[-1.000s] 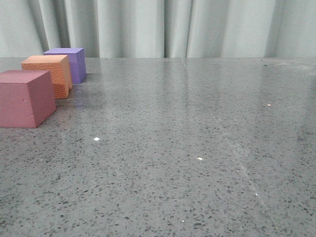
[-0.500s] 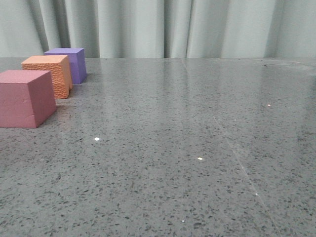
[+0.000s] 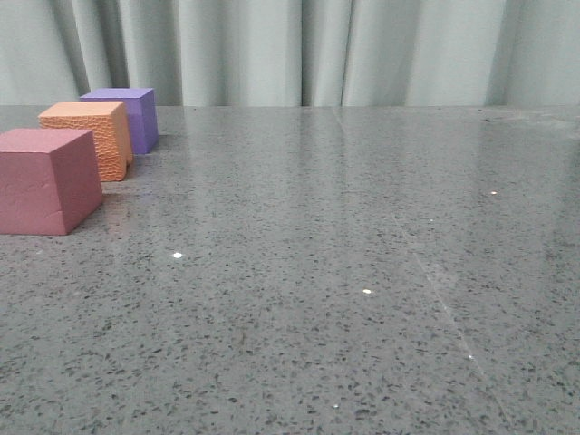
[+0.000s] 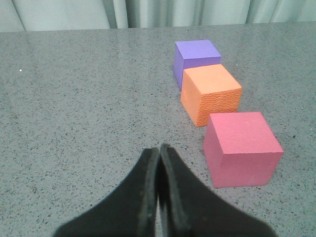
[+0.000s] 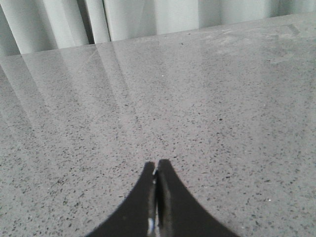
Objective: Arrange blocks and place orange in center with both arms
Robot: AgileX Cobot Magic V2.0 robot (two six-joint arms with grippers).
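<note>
- Pink-red cube [image 3: 47, 180] nearest, at the left edge of the speckled grey table [image 3: 362, 272]
- Orange cube [image 3: 89, 137] behind it
- Purple cube [image 3: 125, 116] farthest, before pale curtains [image 3: 317, 50]

L gripper [image 4: 159, 153], R gripper [image 5: 156, 170] — fingers closed, empty.

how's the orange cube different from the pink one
The orange cube has a pebbled, rough side; the pink cube looks smooth. The orange cube sits in the middle of the row, next to the purple cube; the pink cube sits at the end nearest the camera. Both are similar-sized cubes resting flat on the table.
</note>
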